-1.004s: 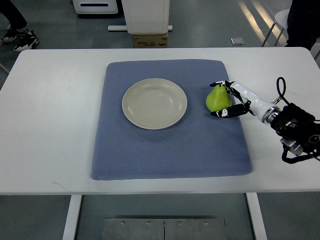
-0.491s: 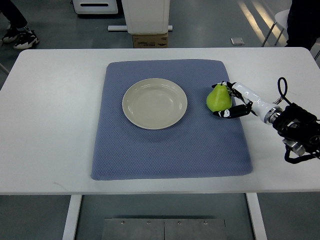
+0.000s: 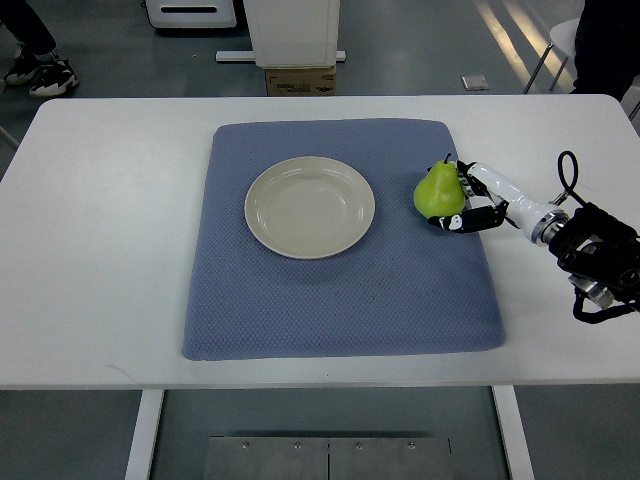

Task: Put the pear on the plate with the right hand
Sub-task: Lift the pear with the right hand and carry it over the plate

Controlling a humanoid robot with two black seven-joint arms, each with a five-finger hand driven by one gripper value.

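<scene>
**Pear in right-hand grasp, off the plate**

Pear (image 3: 438, 190) is sitting on the blue mat (image 3: 340, 300), stem pointing up, toward the mat's three o'clock edge. Right hand (image 3: 468, 196) is reaching in from the picture's right edge and gripping the fruit: dark fingertips (image 3: 447, 223) are curling under its five o'clock side while other fingers are wrapping around its far side, touching the skin. Whether the pear's base is resting on the mat or lifted just clear cannot be told from this view.

Plate (image 3: 310, 207), cream and round, is lying on the mat at nine o'clock from the pear, well apart from it, with bare mat showing between the two. White table (image 3: 100, 250) is carrying the mat. Black cabling is looping around the right wrist beyond the mat's edge
</scene>
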